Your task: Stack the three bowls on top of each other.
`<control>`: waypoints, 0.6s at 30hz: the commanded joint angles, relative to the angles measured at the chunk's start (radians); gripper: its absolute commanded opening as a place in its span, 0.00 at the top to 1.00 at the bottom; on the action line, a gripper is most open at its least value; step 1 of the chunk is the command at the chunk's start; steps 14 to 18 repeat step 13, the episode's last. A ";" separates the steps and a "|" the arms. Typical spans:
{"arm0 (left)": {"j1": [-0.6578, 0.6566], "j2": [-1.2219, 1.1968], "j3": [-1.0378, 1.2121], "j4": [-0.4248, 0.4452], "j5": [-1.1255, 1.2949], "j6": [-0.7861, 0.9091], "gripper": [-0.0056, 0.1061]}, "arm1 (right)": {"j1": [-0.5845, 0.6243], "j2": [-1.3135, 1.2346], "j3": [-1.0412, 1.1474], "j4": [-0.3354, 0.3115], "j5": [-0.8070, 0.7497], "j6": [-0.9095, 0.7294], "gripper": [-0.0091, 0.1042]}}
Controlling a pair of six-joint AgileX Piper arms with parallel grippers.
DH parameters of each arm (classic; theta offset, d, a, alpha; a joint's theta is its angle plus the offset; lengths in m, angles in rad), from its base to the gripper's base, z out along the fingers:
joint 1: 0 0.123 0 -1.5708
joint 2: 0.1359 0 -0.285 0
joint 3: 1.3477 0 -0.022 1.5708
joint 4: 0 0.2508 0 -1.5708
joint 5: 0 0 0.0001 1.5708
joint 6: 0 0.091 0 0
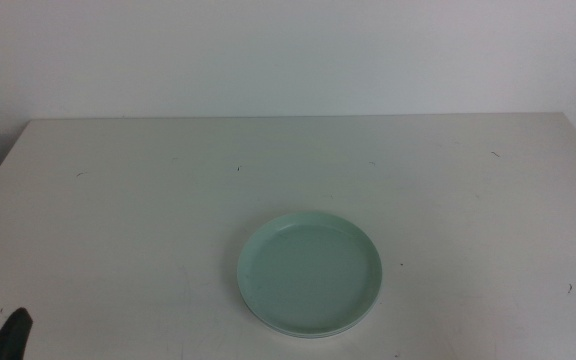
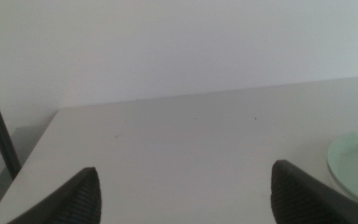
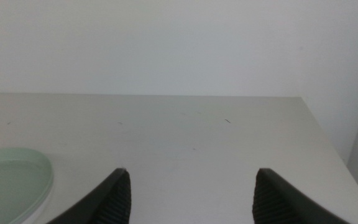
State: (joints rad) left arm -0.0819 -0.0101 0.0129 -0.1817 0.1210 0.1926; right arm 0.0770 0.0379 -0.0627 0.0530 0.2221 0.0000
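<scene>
A broad rectangular table with a matte off-white top (image 1: pixel 148 230), flecked with a few small dark marks, stands against a plain white wall (image 1: pixel 288 50). Soft, even light falls across both, casting hardly any shadows.

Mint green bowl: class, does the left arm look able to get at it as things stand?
Probably yes. The left gripper waits with jaws open beside the mint green bowl, and only bare table lies between them. A white rim shows beneath the bowl.

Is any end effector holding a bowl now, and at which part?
Nothing is held. The left end effector and right end effector are open and empty, apart from the mint green bowl.
</scene>
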 commanded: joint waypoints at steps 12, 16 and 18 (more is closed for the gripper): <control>0.000 -0.018 0.013 -0.015 -0.069 -0.003 0.01 | -0.035 -0.075 0.085 -0.013 -0.058 -0.011 0.47; 0.001 -0.018 0.013 -0.015 -0.069 -0.003 0.01 | -0.035 -0.075 0.085 -0.013 -0.058 -0.011 0.47; 0.001 -0.018 0.013 -0.015 -0.069 -0.003 0.01 | -0.035 -0.075 0.085 -0.013 -0.058 -0.011 0.47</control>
